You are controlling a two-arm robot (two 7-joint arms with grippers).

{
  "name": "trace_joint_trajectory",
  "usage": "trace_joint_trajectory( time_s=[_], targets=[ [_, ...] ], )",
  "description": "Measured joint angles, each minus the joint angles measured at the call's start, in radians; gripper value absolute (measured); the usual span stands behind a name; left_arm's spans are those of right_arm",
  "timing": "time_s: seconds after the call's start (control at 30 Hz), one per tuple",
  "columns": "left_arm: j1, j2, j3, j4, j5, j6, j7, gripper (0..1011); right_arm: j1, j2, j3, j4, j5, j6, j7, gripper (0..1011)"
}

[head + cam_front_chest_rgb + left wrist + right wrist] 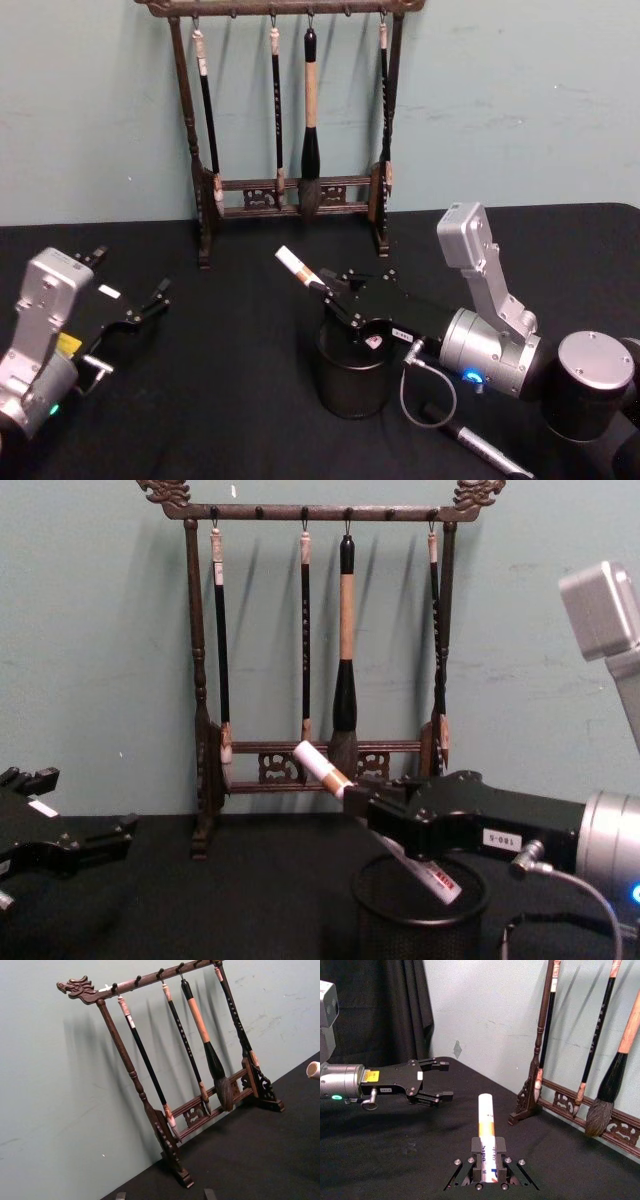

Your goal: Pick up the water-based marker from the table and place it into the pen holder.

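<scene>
Black cloth covers the table [230, 400]; the carved wooden brush rack [262, 184] stands at the back, well behind the black mesh pen holder [352, 385]. My right gripper [335, 290] sits just above that holder, fingers clamped on the water-based marker [297, 265], which tilts with its white cap up toward my left and its lower end at the cup's mouth, so I judge a release would drop it in. My left gripper [441, 1080] hangs well apart, fingers spread wide on nothing.
</scene>
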Motion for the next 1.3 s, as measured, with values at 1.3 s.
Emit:
trace_joint_trajectory(
  time_s=[1.3],
  targets=[
    [0.000,0.000,0.000,0.000,0.000,0.000,0.000,1008,-0.011,0.004,0.004,0.006,-0.012,0.011,-0.005,564]
  ],
)
